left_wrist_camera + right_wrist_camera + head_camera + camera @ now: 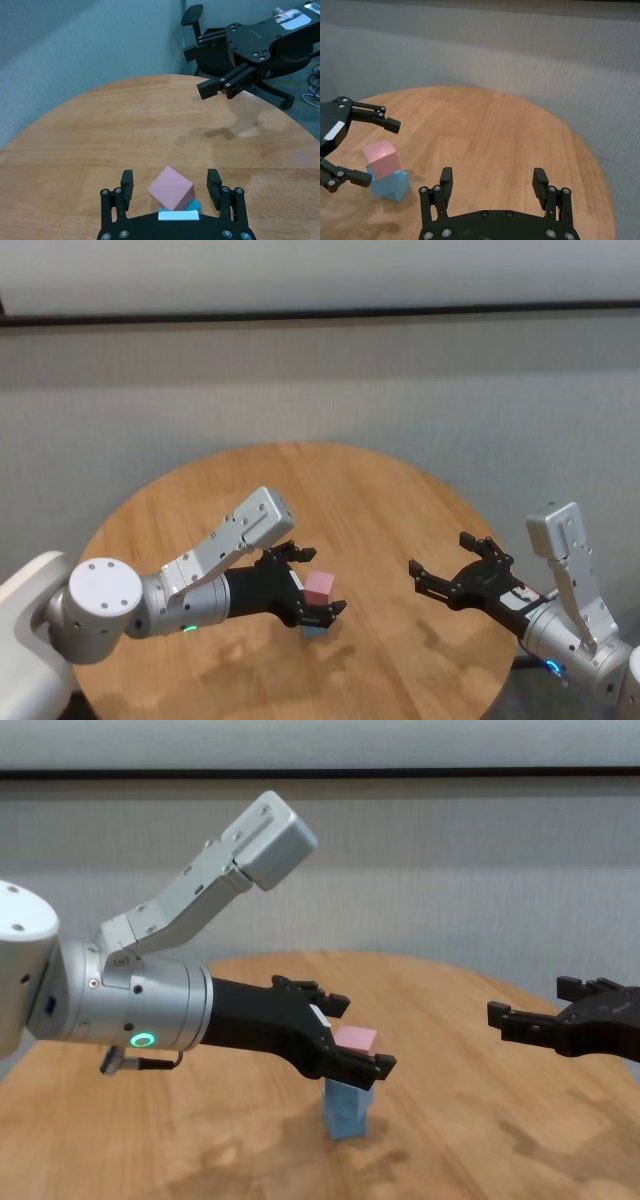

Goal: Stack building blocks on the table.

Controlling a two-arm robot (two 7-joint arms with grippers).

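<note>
A pale pink cube (319, 587) sits on top of light blue cubes (316, 631) on the round wooden table (350, 490), right of its middle and near the front. In the chest view the pink cube (357, 1039) tops a blue column (348, 1110). In the right wrist view two blue parts (392, 185) show under the pink cube (381, 157), turned against each other. My left gripper (322, 582) is open around the pink cube (170, 189), with a gap on both sides. My right gripper (441, 553) is open and empty, hovering to the right of the stack.
The wooden top stretches bare behind and to the left of the stack. A grey partition wall (320, 390) stands behind the table. A black office chair (200, 30) stands beyond the table's edge in the left wrist view.
</note>
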